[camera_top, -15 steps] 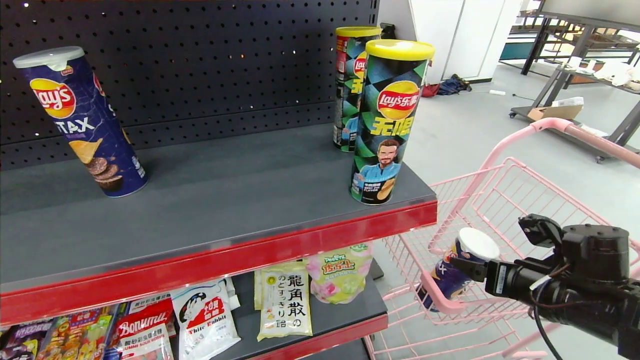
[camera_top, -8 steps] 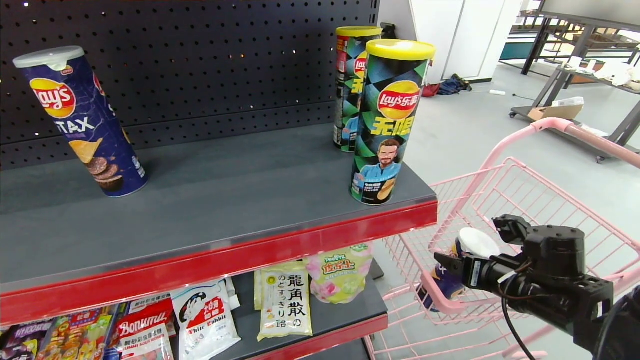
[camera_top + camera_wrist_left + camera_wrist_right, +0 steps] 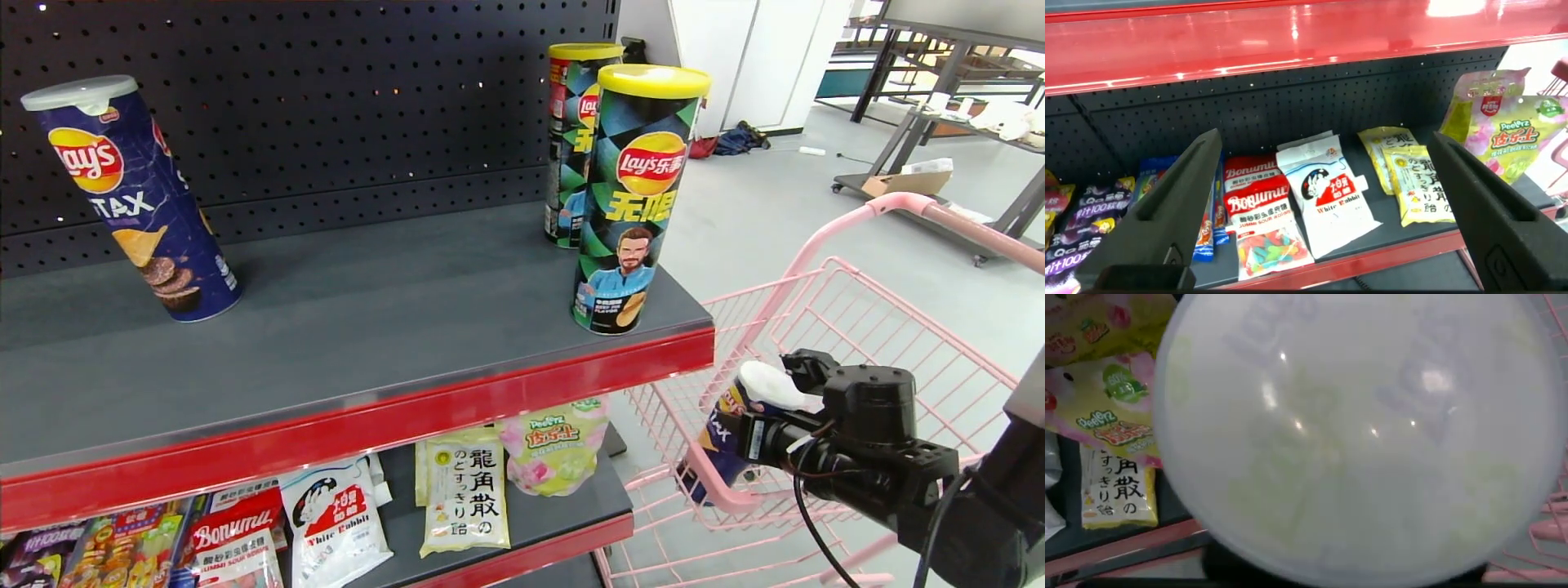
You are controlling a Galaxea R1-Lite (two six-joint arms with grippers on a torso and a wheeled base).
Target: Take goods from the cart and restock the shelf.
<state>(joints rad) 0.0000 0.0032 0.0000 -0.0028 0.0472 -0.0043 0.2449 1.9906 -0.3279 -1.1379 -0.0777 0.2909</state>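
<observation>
1. Cart (image 3: 824, 282) of pink wire stands just beside the right end of the shelf (image 3: 367, 327).
2. Blue chips can (image 3: 722, 429) sits in the cart's near corner on the shelf side. It is tilted, white lid (image 3: 767, 382) uppermost, with its lower body behind the pink rim.
3. Right hand (image 3: 771, 398) is at the lid end of that can, inside the cart. The right wrist view has the lid (image 3: 1355, 433) face-on and very close. Cannot tell from either view whether this hand has clamped the can or is merely against it.
4. Left hand (image 3: 1324, 135) is low, facing the lower shelf. Its two fingers (image 3: 1167, 220) are spread wide with nothing between them.
5. Top shelf holds a second blue can (image 3: 135, 196) standing at the left near the pegboard (image 3: 326, 98).
6. Two green cans with yellow lids are at the right end. The front green can (image 3: 633, 204) is near the red lip and the rear green can (image 3: 571, 139) is close behind it.
7. Lower shelf carries a red bag (image 3: 1257, 196), a white bag (image 3: 1327, 192), a yellow sachet (image 3: 1417, 184) and a green-pink pouch (image 3: 1511, 122), in a row with a gap of bare shelf between the white bag and the yellow sachet.
</observation>
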